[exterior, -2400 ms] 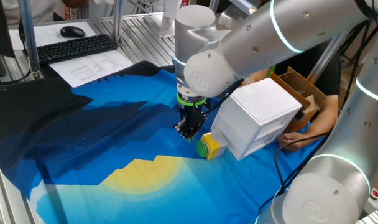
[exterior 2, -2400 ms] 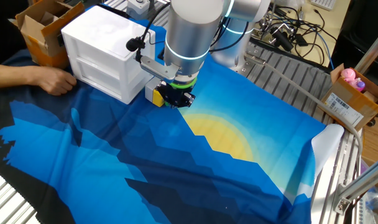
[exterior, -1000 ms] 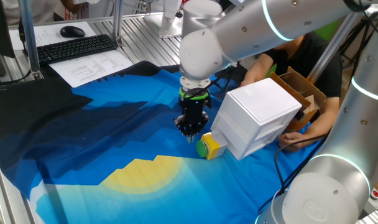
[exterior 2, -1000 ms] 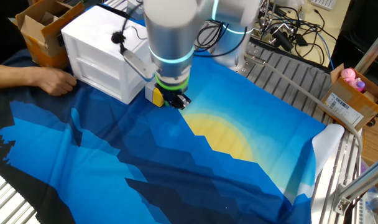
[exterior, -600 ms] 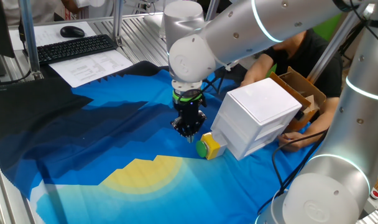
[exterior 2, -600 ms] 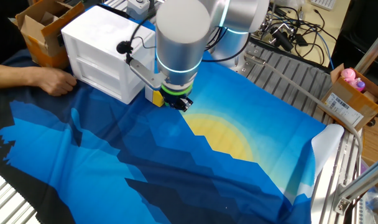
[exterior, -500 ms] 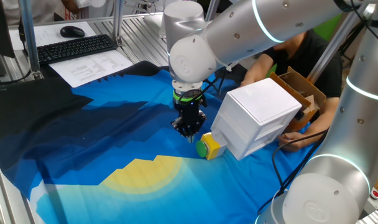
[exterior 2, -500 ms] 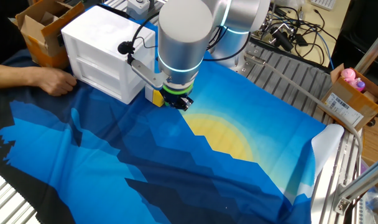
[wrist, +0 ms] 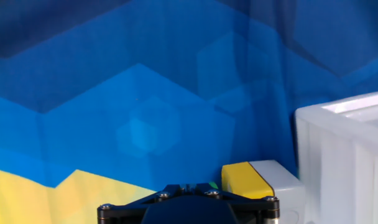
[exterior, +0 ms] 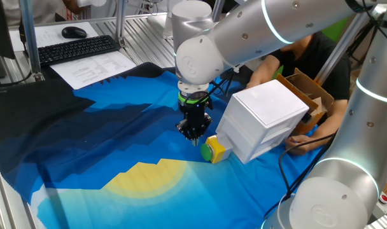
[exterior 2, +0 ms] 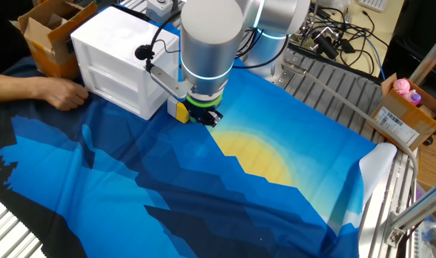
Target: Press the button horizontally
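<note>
The button (exterior: 207,151) is a small green disc on the side of a yellow cube housing (exterior: 217,150), which rests against the white box (exterior: 263,117) on the blue cloth. My gripper (exterior: 194,140) points down at the cloth just left of the button's green face, fingertips together and holding nothing. In the other fixed view the gripper (exterior 2: 206,118) stands right beside the yellow housing (exterior 2: 178,110). In the hand view the housing (wrist: 246,180) sits low and right of the gripper (wrist: 186,187), with a green sliver of the button (wrist: 212,185) at the fingers' edge.
A person's hand (exterior 2: 57,92) rests on the cloth by the white box (exterior 2: 117,57). A cardboard box (exterior: 306,92) stands behind it. A keyboard (exterior: 76,49) and papers lie at the far left. Metal table slats (exterior 2: 333,93) run beyond the cloth.
The upper arm and wrist have swung to a new posture over the last seconds. The gripper tip has stayed almost in place beside the button.
</note>
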